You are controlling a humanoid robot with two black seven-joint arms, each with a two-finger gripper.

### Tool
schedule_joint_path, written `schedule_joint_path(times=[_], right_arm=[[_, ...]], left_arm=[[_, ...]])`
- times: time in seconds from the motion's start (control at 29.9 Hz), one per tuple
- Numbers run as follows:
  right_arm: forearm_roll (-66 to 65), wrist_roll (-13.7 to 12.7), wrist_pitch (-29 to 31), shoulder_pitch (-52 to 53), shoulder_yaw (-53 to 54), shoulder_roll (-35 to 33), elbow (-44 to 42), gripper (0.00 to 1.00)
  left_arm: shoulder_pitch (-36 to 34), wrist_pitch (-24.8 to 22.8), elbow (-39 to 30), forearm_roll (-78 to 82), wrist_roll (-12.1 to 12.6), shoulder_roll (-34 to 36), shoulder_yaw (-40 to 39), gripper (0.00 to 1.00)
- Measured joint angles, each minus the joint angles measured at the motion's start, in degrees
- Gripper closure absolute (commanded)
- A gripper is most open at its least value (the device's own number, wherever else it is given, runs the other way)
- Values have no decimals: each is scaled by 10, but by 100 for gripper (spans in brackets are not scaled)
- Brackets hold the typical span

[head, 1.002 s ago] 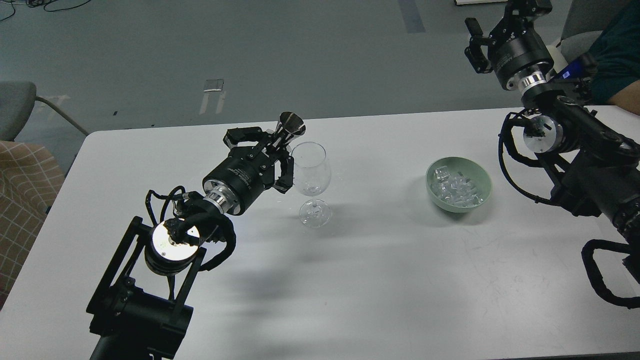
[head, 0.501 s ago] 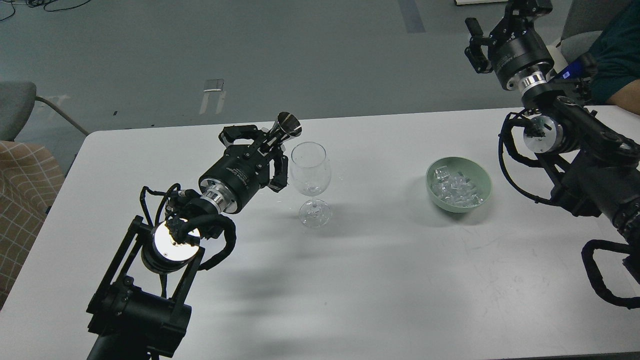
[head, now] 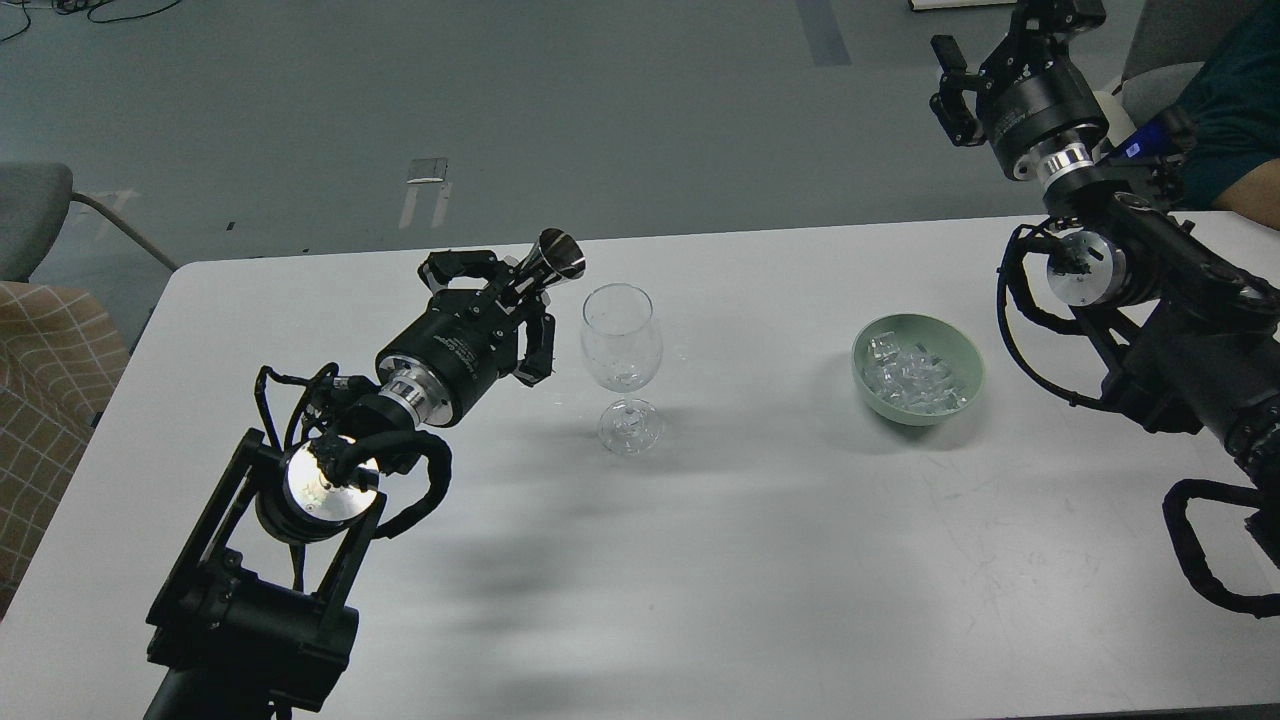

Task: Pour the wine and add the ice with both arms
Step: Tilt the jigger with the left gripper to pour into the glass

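Spanning the lower view, the white table (head: 700,560) carries the green bowl (head: 968,400) holding the ice (head: 912,378) on the right, with the stemmed glass (head: 622,340) upright near the centre; any wine in the glass cannot be made out. Of the two arms, the left gripper (head: 505,305) is closed on a small metal jigger (head: 553,258), held just left of the glass rim with its long axis tilted and its mouth facing up and right. The right gripper (head: 975,75) is raised above and behind the bowl, its finger state not discernible, and is judged the nearer to the ice
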Motion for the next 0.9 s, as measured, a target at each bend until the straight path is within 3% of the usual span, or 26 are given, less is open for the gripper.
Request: schedule_joint_path(times=[0.9], right_arm=[[1,0,0,-2,0,-1,1,0]], left_arm=[[-10,-3,-28,65,7,24,12,100]])
